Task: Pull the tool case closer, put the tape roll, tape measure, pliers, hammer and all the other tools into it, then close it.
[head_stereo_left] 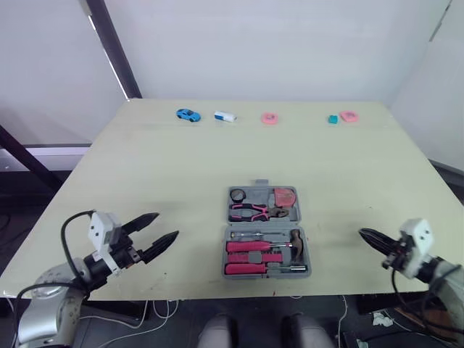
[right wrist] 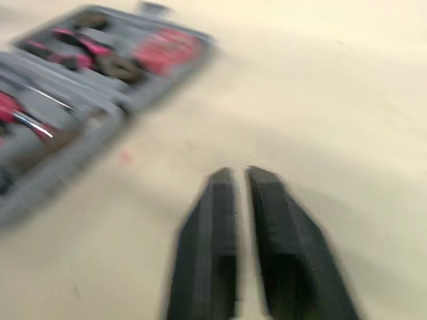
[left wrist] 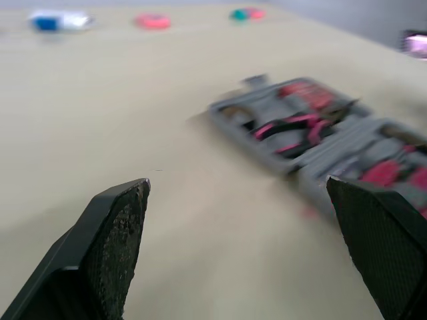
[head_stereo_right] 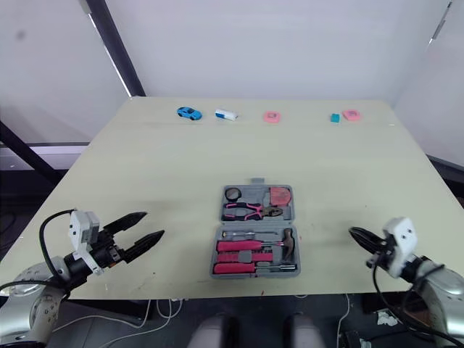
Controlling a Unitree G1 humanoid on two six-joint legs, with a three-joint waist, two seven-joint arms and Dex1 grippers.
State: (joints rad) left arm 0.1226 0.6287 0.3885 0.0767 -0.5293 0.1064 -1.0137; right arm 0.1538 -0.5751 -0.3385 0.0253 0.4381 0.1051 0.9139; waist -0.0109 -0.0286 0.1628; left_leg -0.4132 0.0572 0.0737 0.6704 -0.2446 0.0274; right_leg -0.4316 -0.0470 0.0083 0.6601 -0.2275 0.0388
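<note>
Left eye view shows the tool case (head_stereo_left: 266, 232) open at the table's (head_stereo_left: 181, 159) 6 o'clock edge, pliers (head_stereo_left: 250, 212) and hammer (head_stereo_left: 294, 239) seated; seemingly only closing remains. Left gripper (head_stereo_left: 166, 225), 8 o'clock, is spread and empty; right gripper (head_stereo_left: 362, 233), 4 o'clock, is pinched together, empty.

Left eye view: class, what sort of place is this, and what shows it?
Probably a robot test room: a plain pale table against bare white walls, an open tool case near the front edge, and small items such as a blue toy car lined along its far edge.
</note>
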